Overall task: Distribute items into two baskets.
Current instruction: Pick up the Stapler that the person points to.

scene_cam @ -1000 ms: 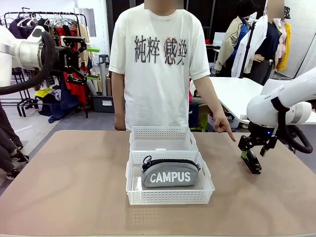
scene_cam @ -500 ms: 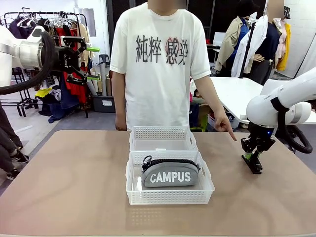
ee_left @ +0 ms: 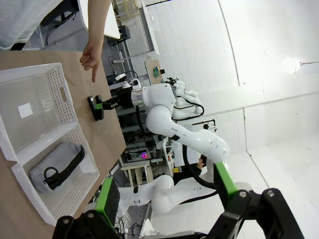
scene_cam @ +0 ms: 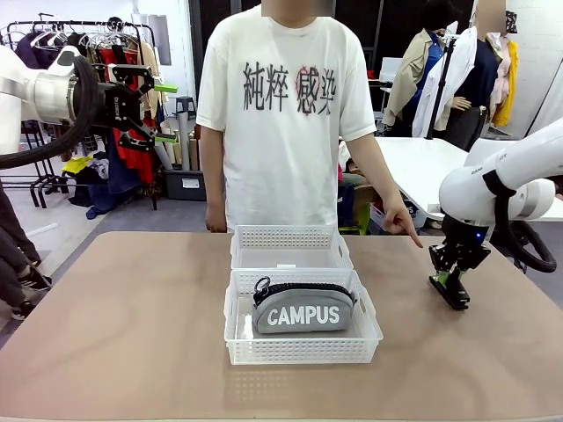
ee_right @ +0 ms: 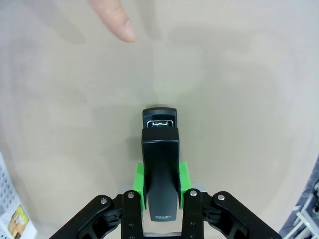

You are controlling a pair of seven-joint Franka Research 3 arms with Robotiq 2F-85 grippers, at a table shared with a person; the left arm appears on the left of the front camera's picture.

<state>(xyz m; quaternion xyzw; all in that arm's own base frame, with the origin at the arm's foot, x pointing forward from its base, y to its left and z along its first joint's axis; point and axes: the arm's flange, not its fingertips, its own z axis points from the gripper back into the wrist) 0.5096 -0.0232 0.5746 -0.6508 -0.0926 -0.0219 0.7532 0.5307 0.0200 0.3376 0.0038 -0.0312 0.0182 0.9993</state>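
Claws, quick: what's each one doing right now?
Left claw: open, holding nothing, raised off to the side.
Right claw: shut on the black stapler, which sits on the table.

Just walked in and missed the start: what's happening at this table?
The right gripper has closed on the black stapler lying on the table, beside the person's pointing hand. The grey pouch already sits in the near basket; the far basket holds no item. The left gripper hangs open, raised.

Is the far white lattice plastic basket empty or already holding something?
Empty: the far white lattice basket shows only its bare floor with a small white label, while the grey CAMPUS pouch lies in the near basket.
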